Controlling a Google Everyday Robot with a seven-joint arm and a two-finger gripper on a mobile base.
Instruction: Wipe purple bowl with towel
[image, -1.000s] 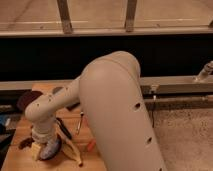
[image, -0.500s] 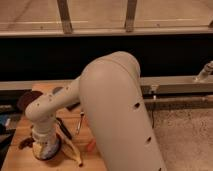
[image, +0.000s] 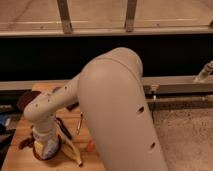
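From my station I count one arm and one hand (image: 45, 144), set low at the left over the one wooden surface (image: 15, 161). On it I make out one purple bowl (image: 23, 101), half hidden at the left edge, one pale towel (image: 50, 150) at the hand, one yellow curved piece (image: 71, 151) and one small orange bit (image: 90, 145). Behind stand two metal posts (image: 64, 16).

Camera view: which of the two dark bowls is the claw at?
The near bowl, front-left, its rim curving round the claw; the far bowl sits back at the table's left edge.
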